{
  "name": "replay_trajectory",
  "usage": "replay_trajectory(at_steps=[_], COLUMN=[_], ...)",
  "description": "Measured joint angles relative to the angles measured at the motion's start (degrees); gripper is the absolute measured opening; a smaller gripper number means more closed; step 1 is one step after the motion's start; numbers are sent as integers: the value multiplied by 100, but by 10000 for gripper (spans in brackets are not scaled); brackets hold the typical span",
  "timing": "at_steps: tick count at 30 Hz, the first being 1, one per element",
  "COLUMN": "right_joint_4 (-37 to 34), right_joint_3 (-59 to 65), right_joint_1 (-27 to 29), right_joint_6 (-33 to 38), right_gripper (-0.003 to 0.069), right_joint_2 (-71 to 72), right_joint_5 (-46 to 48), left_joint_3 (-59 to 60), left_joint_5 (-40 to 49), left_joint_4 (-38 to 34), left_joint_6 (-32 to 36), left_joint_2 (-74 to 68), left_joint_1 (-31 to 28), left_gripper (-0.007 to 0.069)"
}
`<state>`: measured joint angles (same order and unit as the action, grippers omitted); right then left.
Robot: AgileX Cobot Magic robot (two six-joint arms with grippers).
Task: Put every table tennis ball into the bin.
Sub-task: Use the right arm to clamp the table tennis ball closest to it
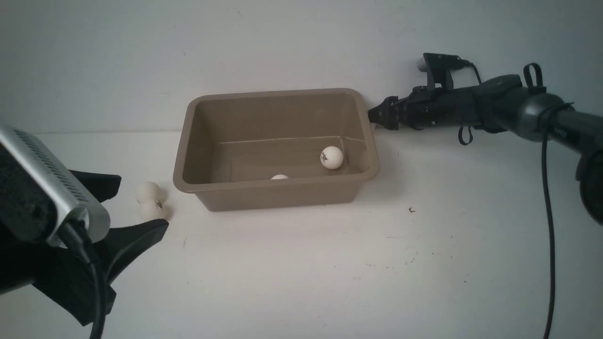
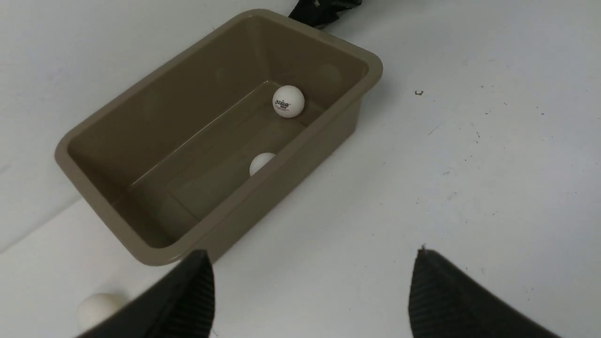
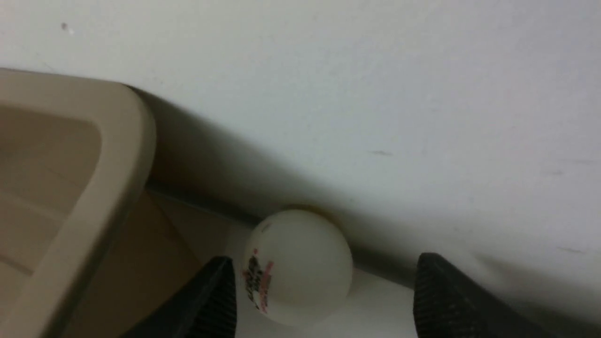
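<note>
The taupe bin [image 1: 198, 117] stands mid-table with two table tennis balls inside: one with a logo [image 1: 331, 157] at its right end, and one [image 1: 279, 177] half hidden by the near wall. Two more balls [image 1: 148, 191] [image 1: 153, 209] lie touching on the table left of the bin. My left gripper [image 1: 143, 201] hovers open near them; in the left wrist view its fingers [image 2: 312, 263] frame bare table and one ball [image 2: 96, 310] lies outside them. My right gripper [image 1: 374, 115] is at the bin's back right corner, open just short of a logo ball [image 3: 298, 267] that rests by the wall.
The white wall [image 1: 301, 42] rises close behind the bin, and the right gripper works in the narrow gap between the bin's corner [image 3: 122, 141] and the wall. A small dark speck [image 1: 411, 210] lies on the table right of the bin.
</note>
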<state>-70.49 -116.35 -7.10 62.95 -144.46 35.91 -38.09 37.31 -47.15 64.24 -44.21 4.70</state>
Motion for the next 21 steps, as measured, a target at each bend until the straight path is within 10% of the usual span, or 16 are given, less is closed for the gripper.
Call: replay_trajectory(at_steps=[21], right_joint_4=[421], right_joint_3=[0], right_joint_1=[-340], right_joint_6=[-162], right_gripper=[503], right_joint_2=[0], right_joint_5=[-782], left_joint_3=[0], left_joint_5=[0], left_joint_4=[0], left_joint_6=[-5], left_joint_2=[0], left_joint_1=[0], left_gripper=[499])
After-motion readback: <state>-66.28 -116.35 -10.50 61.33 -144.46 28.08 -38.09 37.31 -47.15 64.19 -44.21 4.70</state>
